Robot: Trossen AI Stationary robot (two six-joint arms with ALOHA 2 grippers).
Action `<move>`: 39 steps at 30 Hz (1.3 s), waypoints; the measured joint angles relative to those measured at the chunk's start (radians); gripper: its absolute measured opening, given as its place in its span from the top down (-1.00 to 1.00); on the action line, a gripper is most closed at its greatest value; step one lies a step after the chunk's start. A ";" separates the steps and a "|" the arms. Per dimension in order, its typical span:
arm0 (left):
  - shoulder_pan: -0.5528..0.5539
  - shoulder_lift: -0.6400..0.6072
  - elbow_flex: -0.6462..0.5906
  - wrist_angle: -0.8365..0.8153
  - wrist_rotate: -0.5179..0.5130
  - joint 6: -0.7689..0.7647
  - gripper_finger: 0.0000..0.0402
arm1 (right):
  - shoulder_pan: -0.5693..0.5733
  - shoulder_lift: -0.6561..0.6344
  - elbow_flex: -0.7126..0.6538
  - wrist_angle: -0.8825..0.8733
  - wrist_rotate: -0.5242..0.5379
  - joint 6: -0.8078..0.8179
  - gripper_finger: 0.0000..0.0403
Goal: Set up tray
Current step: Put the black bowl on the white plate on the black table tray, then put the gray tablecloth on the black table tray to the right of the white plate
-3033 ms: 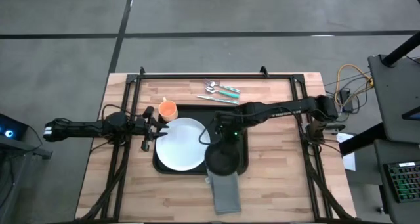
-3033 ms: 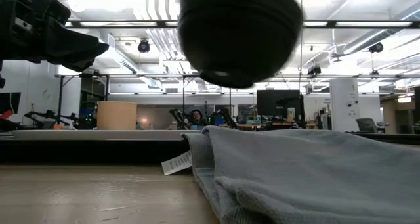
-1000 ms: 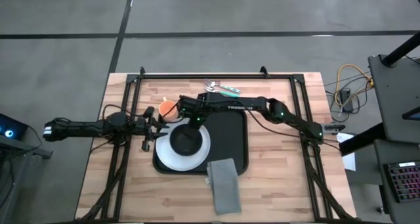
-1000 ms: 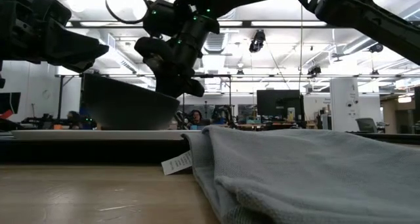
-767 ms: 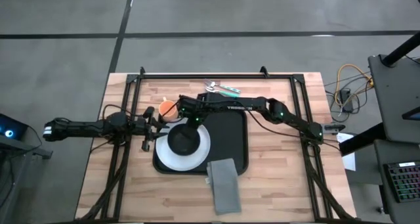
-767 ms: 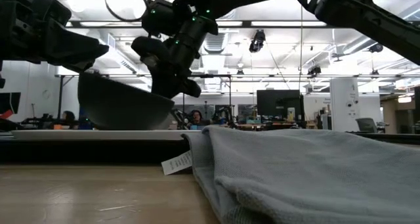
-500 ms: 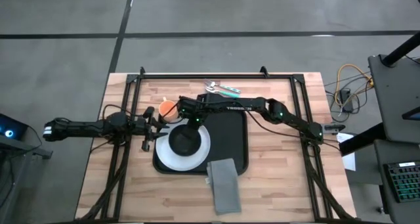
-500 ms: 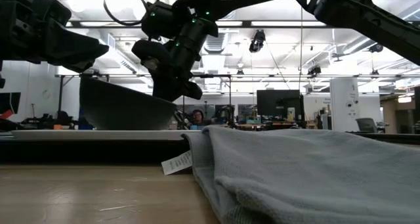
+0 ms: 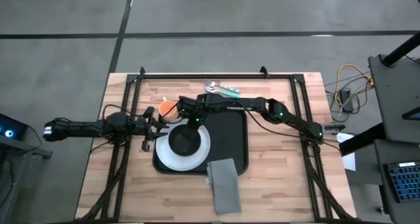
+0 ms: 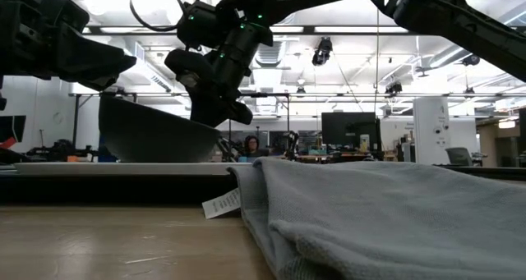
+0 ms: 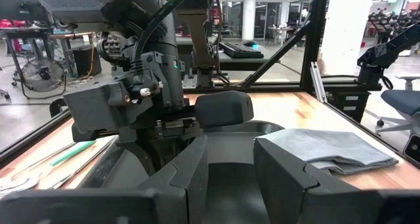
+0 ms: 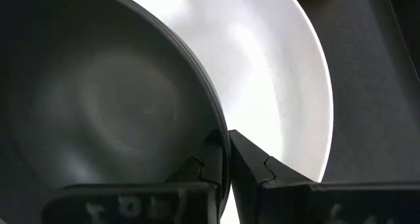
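Tray, 1x: black, rectangular w/ rounded corners and low raised rim, is set mid-desk on pale wood planks. On its left half 1 round white plate is laid, smooth and glossy. Over plate 1 dark bowl is gripped by its rim in right gripper, fingers pinched tight on the thin wall; bowl is seen tilted in low view. Left gripper is parked at tray's left edge, fingers spread, nothing held. 1 grey folded napkin, soft terry w/ white tag, overlaps tray's near rim. 1 orange cup sits by tray's far-left corner. Cutlery w/ teal handles is grouped near desk's far edge; count can't be told. Writing "TROSSEN" is legible on right arm.
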 joint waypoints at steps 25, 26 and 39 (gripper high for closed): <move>0.000 0.000 0.000 0.000 0.000 0.000 0.48 | 0.000 0.000 0.005 0.028 -0.001 0.000 0.40; 0.000 0.000 0.000 0.000 0.000 0.000 0.48 | 0.000 0.000 0.009 0.029 -0.001 0.000 0.38; 0.000 0.000 0.000 0.000 0.000 0.000 0.48 | 0.000 -0.020 0.017 0.033 -0.001 -0.006 0.28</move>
